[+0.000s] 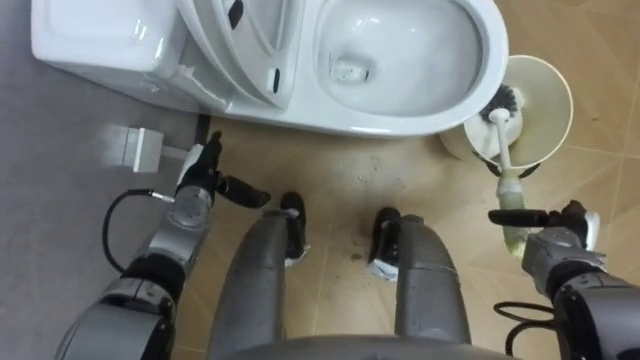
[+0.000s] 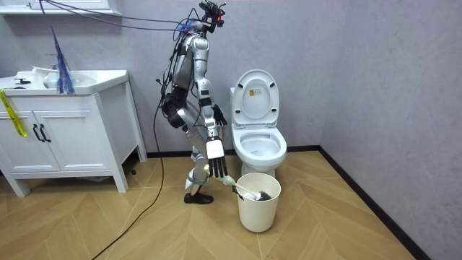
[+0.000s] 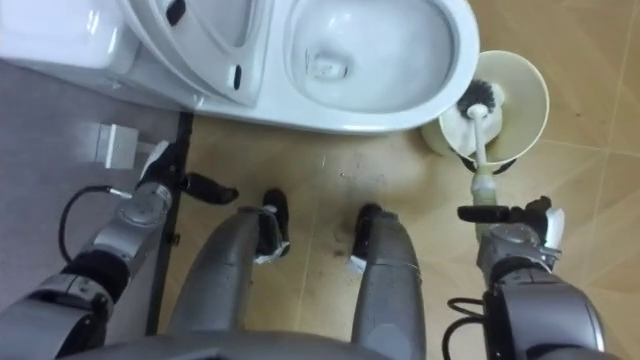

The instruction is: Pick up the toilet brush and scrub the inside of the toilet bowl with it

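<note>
Your right hand (image 1: 555, 243) is in front of the toilet (image 1: 400, 60), open beside the toilet brush (image 1: 505, 160) handle. Your left hand (image 1: 200, 185) hangs loose near the toilet's tank end, fingers apart. The bristles sit in the round bucket (image 1: 558, 85) just beside the toilet bowl.

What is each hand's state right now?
Left hand: open, holding nothing.
Right hand: open beside the white-handled, black-bristled toilet brush.
</note>
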Motion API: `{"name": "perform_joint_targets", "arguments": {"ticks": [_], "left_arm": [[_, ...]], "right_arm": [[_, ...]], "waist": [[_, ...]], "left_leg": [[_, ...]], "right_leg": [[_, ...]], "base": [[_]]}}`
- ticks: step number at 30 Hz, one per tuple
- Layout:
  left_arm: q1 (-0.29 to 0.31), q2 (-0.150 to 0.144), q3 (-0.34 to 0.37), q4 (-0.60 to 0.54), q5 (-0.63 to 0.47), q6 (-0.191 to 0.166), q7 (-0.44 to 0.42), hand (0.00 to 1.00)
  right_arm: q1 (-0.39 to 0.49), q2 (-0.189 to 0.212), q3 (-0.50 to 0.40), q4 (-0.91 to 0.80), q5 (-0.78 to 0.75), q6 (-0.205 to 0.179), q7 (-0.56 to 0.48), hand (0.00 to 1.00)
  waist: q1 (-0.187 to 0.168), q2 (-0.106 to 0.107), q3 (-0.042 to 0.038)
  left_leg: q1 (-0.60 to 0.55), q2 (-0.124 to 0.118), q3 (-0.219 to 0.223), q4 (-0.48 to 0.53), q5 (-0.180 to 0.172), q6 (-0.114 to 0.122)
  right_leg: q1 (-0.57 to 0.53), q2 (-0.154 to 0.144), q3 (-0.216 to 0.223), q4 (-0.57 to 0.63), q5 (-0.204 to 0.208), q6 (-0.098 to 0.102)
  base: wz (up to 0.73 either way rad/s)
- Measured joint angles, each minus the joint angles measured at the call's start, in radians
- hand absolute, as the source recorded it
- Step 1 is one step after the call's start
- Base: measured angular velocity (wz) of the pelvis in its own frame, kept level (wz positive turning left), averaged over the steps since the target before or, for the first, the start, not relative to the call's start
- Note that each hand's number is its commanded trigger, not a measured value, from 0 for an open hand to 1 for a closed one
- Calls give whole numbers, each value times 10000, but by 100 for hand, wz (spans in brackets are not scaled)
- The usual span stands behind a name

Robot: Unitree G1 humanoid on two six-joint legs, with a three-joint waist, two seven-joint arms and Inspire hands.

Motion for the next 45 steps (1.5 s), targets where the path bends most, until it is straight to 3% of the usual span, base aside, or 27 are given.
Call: {"name": "perform_joint_targets", "arguments": {"ticks": [8,11,20,31,32,33,34,45], "left_arm": [[86,111,-765,-618,-307,-35,0,0],[163,110,-905,-801,-303,-182,0,0],[316,127,-900,-1402,-312,-260,-1,0],[372,210,-1089,-1461,-523,-282,-3,0],[420,215,-1113,-1532,-521,-273,-8,0],[464,220,-1112,-1616,-520,-268,-8,0],[529,222,-1119,-1754,-520,-265,-8,0],[733,250,-1278,-2079,-521,-229,-16,0]], "right_arm": [[-526,-532,515,-33,11,-65,28,0],[-563,-557,603,-29,9,-90,35,0],[-545,-655,942,-13,145,-125,362,0],[-430,-795,1914,-23,270,-55,1171,0],[-410,-806,1958,-27,269,-51,1255,52],[-402,-816,1977,-30,268,-51,1283,90],[-372,-842,1981,-39,273,-51,1339,100],[-179,-1057,1872,-77,787,-71,1698,100]], "waist": [[225,143,46],[234,144,48],[305,144,47],[311,161,38],[315,162,37],[319,165,36],[343,170,35],[356,288,17]], "left_leg": [[-1326,50,-25,1371,-398,-91],[-1616,69,-17,1745,-529,-95],[-2479,60,108,2521,-759,-65],[-2653,50,192,2906,-899,54],[-2680,49,188,2910,-901,57],[-2703,50,187,2915,-901,57],[-2752,46,181,2932,-901,57],[-2922,44,112,3127,-951,51]], "right_leg": [[-1325,-208,37,1588,-639,-207],[-1597,-269,43,1991,-839,-234],[-2570,-413,264,2873,-1095,-293],[-2730,-560,301,3236,-1241,-273],[-2747,-560,297,3236,-1243,-270],[-2769,-560,297,3240,-1243,-270],[-2813,-559,301,3261,-1243,-269],[-2917,-530,290,3388,-1278,-235]], "base": [[8],[9],[0],[1],[0],[0],[3],[1]]}}
